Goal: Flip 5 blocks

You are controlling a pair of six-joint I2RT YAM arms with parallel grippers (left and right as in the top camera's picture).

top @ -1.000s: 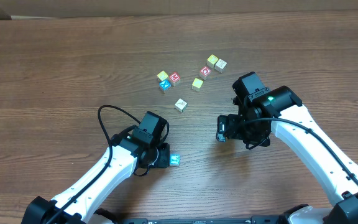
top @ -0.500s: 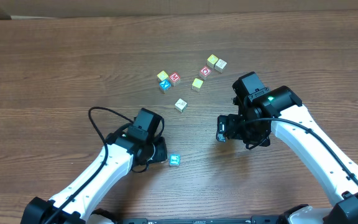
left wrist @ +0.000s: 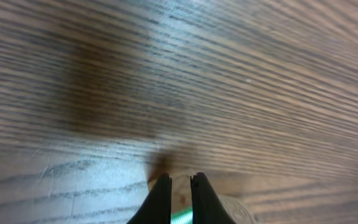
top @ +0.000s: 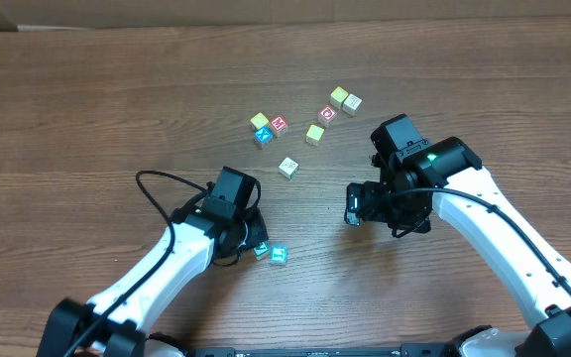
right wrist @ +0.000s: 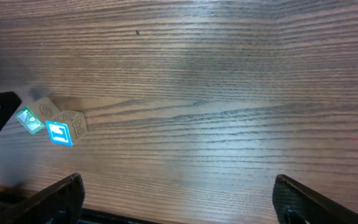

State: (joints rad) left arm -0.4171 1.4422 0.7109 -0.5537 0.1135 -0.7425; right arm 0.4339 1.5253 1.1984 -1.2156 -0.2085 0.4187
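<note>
Jaws of left gripper point(left wrist: 179, 180) stand closed together, gripping nothing, with teal-green block point(top: 260, 251) just beside the fingertips and touching blue block point(top: 279, 256) on its far side, white block point(top: 287, 167) well ahead, cluster of other blocks point(top: 314, 133) beyond that, and right gripper point(right wrist: 179, 200) spread wide and empty, well apart to the right.

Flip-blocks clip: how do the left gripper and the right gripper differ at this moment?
The left gripper has its jaws shut almost together, while the right gripper has its jaws spread wide. The left gripper sits right beside the teal-green block and the blue block; the right gripper is well apart from both, with only bare table between its fingers. Both are black two-finger grippers, the left low over the wood, the right held higher.
</note>
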